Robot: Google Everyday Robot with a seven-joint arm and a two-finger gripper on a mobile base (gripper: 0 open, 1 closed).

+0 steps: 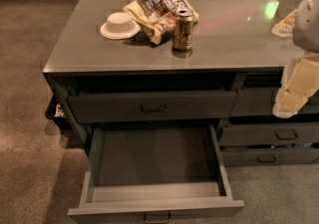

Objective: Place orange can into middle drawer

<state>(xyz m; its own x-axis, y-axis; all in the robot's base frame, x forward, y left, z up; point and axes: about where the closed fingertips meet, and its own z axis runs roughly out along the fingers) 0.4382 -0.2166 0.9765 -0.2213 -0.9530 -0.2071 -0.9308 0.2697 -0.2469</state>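
Note:
The orange can (183, 30) stands upright on the grey counter top (234, 44), near its front edge and just in front of a snack bag. The middle drawer (154, 161) is pulled wide open below the counter, its flat bottom bare and its small bar handle (157, 216) at the lower edge of the view. My gripper (290, 99) is at the right edge of the view, cream-coloured, hanging above counter height. It is well to the right of the can and holds nothing that I can see.
A tan and brown snack bag (157, 6) lies behind the can. A white bowl (119, 25) sits upside down to its left. The top drawer (152, 106) is closed above the open one. More closed drawers (271, 133) are on the right. Concrete floor (30, 68) lies to the left.

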